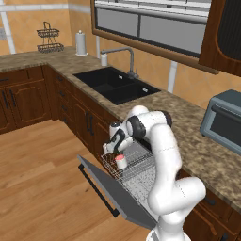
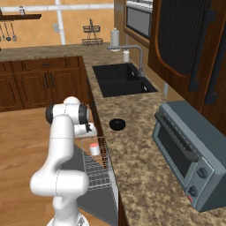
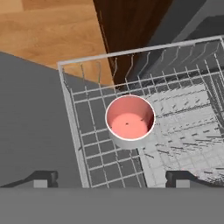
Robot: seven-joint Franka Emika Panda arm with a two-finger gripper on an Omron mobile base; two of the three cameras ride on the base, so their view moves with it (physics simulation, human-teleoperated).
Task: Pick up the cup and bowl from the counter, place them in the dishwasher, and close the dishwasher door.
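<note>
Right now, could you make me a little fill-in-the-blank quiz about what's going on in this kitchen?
1. The cup stands upright in the white wire ____ of the dishwasher.
2. The bowl sits on the counter, and its colour is ____.
3. The pincer hangs over the cup with its jaws ____.
4. The dishwasher door is ____.

Missing words: rack; black; open; open
</note>
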